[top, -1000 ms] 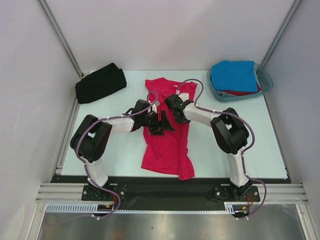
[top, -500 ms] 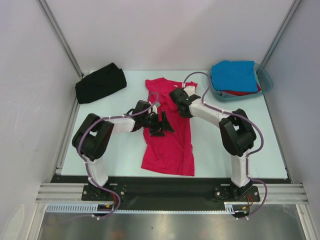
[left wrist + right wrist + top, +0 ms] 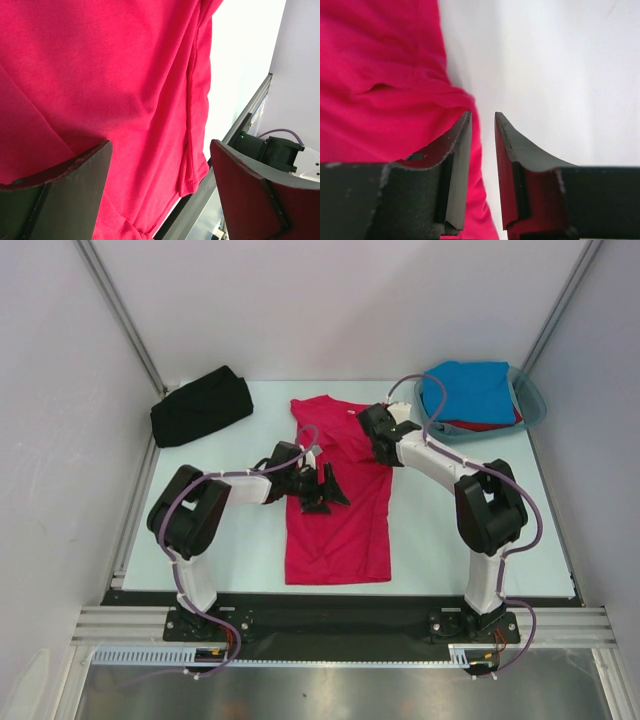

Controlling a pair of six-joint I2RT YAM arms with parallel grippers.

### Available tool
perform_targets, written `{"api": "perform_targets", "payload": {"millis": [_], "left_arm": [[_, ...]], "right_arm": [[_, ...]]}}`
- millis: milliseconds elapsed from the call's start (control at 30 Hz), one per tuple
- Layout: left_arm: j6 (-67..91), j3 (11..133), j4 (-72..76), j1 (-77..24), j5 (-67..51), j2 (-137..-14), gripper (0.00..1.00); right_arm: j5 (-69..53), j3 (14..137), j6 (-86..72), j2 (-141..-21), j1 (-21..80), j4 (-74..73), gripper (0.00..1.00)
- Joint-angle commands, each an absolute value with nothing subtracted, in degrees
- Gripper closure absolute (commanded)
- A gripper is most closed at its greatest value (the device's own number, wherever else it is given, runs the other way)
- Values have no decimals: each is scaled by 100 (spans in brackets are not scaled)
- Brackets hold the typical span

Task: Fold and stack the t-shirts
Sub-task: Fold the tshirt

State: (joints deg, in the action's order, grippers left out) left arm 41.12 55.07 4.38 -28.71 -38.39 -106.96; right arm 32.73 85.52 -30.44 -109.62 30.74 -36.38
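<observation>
A crimson-pink t-shirt [image 3: 338, 510] lies spread lengthwise mid-table, neck toward the back. My left gripper [image 3: 322, 488] hovers over its upper middle, jaws wide open with only cloth [image 3: 125, 85] beneath them and nothing held [image 3: 160, 150]. My right gripper [image 3: 378, 438] sits at the shirt's right sleeve edge; its jaws stand a little apart [image 3: 482, 116], the cloth edge [image 3: 395, 75] lying under the left finger, nothing pinched between them. A black t-shirt [image 3: 200, 407] lies folded at the back left. A blue t-shirt [image 3: 468, 390] lies folded on a red one [image 3: 485, 425].
The blue and red shirts rest in a translucent teal tub [image 3: 534, 400] at the back right. White walls with metal posts close in the table on three sides. The black front rail [image 3: 330, 610] runs just below the shirt's hem.
My right gripper has moved back and to the right, from the shirt's middle to its right sleeve edge. The shirt's right side and hem now lie wider and flatter. The left arm stayed put.
</observation>
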Motion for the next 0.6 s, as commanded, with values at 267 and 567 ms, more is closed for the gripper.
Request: {"api": "perform_targets", "payload": {"millis": [267, 567], "left_arm": [[4140, 5449, 501, -2892, -3938, -10732, 14], [4069, 5379, 255, -2900, -3464, -10346, 14]], "right_arm": [[3612, 7998, -3427, -10495, 3400, -3945, 70], [3437, 7225, -4375, -9546, 4797, -4841, 69]]}}
